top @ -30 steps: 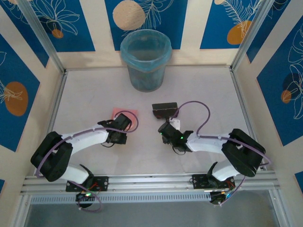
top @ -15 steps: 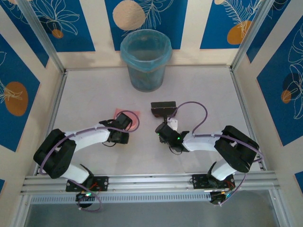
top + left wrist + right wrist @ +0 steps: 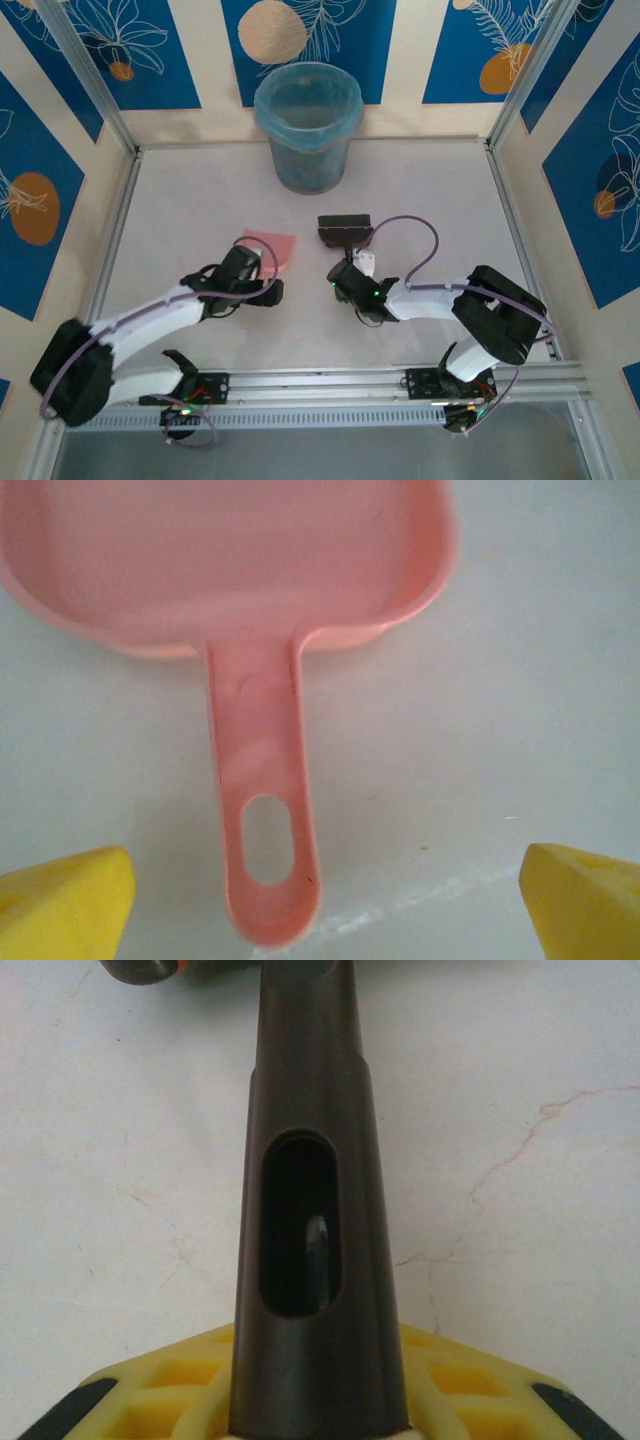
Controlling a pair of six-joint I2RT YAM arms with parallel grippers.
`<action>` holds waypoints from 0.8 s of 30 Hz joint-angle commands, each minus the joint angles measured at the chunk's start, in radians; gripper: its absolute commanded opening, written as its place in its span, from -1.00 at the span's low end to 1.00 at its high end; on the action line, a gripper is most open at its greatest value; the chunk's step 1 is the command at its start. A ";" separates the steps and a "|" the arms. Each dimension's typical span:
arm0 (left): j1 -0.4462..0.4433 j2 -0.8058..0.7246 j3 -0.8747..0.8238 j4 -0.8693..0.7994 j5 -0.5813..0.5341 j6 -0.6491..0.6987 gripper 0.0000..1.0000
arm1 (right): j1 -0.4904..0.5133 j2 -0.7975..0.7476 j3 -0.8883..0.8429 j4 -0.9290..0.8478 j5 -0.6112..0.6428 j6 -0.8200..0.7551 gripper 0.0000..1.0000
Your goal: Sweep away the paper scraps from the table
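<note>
L gripper (image 3: 320, 905) wide open, astride pan (image 3: 230, 560) handle, not touching; R gripper (image 3: 318, 1400) clamped on brush (image 3: 310, 1110) handle.

Bin (image 3: 307, 130) far centre, dustpan (image 3: 277, 244) and brush (image 3: 344, 228) mid-table, table (image 3: 180, 200) flanks open

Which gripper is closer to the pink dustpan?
Left. The left gripper sits open around the dustpan handle's tip; the right gripper is off to its right, clamped on the brush.
</note>
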 commanded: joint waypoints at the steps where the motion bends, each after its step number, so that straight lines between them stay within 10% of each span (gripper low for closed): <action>1: 0.008 -0.161 -0.067 0.084 -0.011 0.008 1.00 | 0.027 -0.041 -0.024 0.015 0.011 0.030 -0.17; 14: 0.008 -0.623 -0.196 0.040 -0.319 -0.090 1.00 | 0.114 -0.399 -0.131 -0.034 0.319 -0.010 0.34; 24: 0.012 -0.636 -0.122 0.031 -0.435 -0.123 1.00 | -0.243 -0.842 -0.259 -0.281 0.160 0.087 0.71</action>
